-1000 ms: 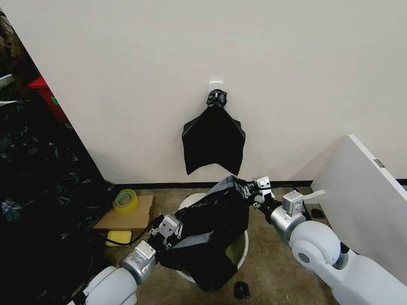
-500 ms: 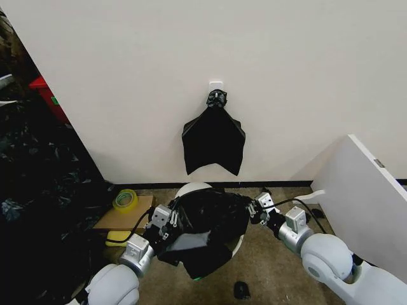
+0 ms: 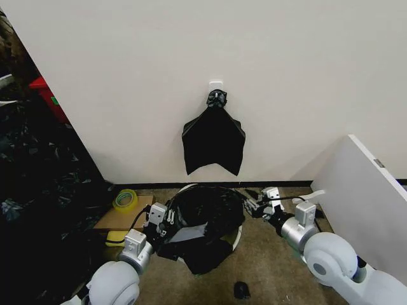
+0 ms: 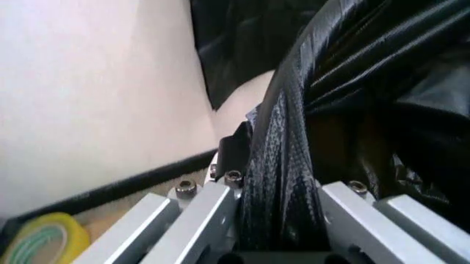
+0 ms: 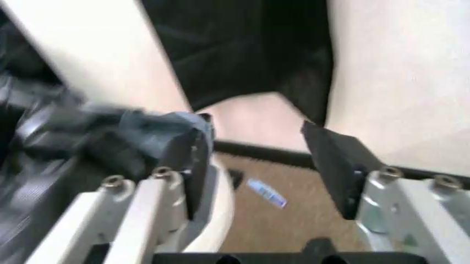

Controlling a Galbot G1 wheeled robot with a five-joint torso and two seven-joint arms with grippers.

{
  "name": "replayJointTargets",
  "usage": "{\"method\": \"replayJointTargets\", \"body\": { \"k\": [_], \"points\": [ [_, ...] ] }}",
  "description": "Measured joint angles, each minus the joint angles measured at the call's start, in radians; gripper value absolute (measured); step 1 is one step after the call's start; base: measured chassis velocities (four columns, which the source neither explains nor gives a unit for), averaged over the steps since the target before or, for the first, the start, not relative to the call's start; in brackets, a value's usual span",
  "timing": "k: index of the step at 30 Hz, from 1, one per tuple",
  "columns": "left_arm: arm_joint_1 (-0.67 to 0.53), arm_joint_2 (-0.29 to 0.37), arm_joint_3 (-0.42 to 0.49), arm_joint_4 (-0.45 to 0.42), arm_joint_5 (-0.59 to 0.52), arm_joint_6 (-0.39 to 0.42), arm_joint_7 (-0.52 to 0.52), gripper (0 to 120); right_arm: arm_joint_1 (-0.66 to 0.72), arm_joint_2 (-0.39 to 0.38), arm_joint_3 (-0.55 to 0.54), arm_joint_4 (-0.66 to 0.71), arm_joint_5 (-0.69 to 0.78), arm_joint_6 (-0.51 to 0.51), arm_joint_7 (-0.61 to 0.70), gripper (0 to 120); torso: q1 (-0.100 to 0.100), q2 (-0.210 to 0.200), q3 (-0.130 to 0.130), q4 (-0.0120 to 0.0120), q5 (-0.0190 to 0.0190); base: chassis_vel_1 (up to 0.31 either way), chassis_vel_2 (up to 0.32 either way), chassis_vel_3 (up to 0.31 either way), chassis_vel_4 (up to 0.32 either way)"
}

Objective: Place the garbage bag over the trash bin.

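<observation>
Both your grippers have spread wider, pulling the crinkled glossy black plastic garbage bag (image 3: 205,222) over the round cream-white trash bin (image 3: 236,240) on the floor. Your left gripper (image 3: 166,220) has its fingers clamped on the bag's left edge. Your right gripper (image 3: 250,204) sits at the bag's right edge, fingers apart. Farther off, a flat black bundle (image 3: 213,141) hangs on the wall.

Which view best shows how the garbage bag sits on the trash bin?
The head view: garbage bag draped over trash bin, between both grippers. Left wrist view shows mainly a clamped fold; right wrist view, blurred plastic.
</observation>
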Motion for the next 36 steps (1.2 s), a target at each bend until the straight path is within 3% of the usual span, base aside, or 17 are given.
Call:
{"method": "replayJointTargets", "body": {
  "k": [2,4,6,7,10,13,18,21,24,28,33,35,36],
  "points": [
    [0.005,-0.01,-0.001,0.0,-0.032,0.019,-0.017,1,-0.005,0.01,0.01,0.01,0.008,0.007,0.022,62,0.0,0.0,0.0,0.0,0.0,0.0,0.0,0.0,0.0],
    [0.005,-0.012,-0.002,0.0,-0.039,0.023,-0.021,1,-0.005,0.01,0.011,0.012,0.011,0.006,0.023,64,0.0,0.0,0.0,0.0,0.0,0.0,0.0,0.0,0.0],
    [0.006,-0.021,-0.004,0.005,-0.066,0.037,-0.035,1,-0.006,0.014,0.017,0.024,0.042,-0.015,0.018,77,0.0,0.0,0.0,0.0,-0.0001,0.0,0.0,0.0,0.0],
    [0.006,-0.021,-0.004,0.005,-0.066,0.037,-0.035,1,-0.006,0.014,0.017,0.024,0.042,-0.015,0.018,77,0.0,0.0,0.0,0.0,-0.0001,0.0,0.0,0.0,0.0],
    [0.005,-0.019,-0.004,0.009,-0.059,0.037,-0.033,1,-0.004,0.01,0.044,0.009,0.123,-0.078,-0.027,91,0.0,0.0,0.0,0.0,0.0001,0.0,0.0,0.0,0.0],
    [0.006,-0.015,-0.003,0.008,-0.05,0.035,-0.031,1,-0.003,-0.001,0.068,0.0,0.175,-0.114,-0.076,98,0.0,0.0,0.0,-0.0001,0.0,0.0,0.0,0.0,0.0],
    [0.01,-0.004,-0.004,0.003,-0.04,0.03,-0.022,1,0.014,-0.029,0.083,-0.003,0.194,-0.167,-0.172,100,0.0,0.0,0.0,0.0001,0.0,0.0,0.0,0.0,0.0],
    [0.01,-0.001,-0.004,0.001,-0.037,0.029,-0.017,1,0.022,-0.055,0.082,-0.029,0.078,-0.15,-0.264,100,0.0,0.0,0.0,0.0,-0.0001,0.0,0.0,0.0,0.0],
    [0.012,0.001,-0.005,0.0,-0.033,0.031,-0.017,1,0.021,-0.084,0.083,-0.072,-0.13,-0.007,-0.411,100,0.0,0.0,0.0,0.0,0.0002,0.0,0.0,0.0,0.0],
    [0.012,-0.007,-0.001,0.003,-0.036,0.041,-0.027,1,0.01,-0.096,0.089,-0.066,-0.192,0.109,-0.504,100,0.0,0.0,0.0,-0.0001,0.0,0.0,0.0,0.0,0.0],
    [0.012,-0.025,0.004,0.0,-0.067,0.053,-0.061,1,0.003,-0.081,0.059,-0.001,-0.215,0.124,-0.439,100,0.0,0.0,0.0,-0.0001,-0.0001,0.0,0.0,0.0,0.0],
    [0.009,-0.041,0.008,-0.001,-0.095,0.052,-0.094,1,-0.013,-0.05,0.039,0.09,-0.194,0.052,-0.29,100,0.0,0.0,0.0,0.0002,-0.0001,0.0,0.0,0.0,0.0],
    [0.009,-0.041,0.008,-0.001,-0.095,0.052,-0.094,1,-0.013,-0.05,0.039,0.09,-0.194,0.052,-0.29,100,0.0,0.0,0.0,0.0002,-0.0001,0.0,0.0,0.0,0.0]
  ]
}}
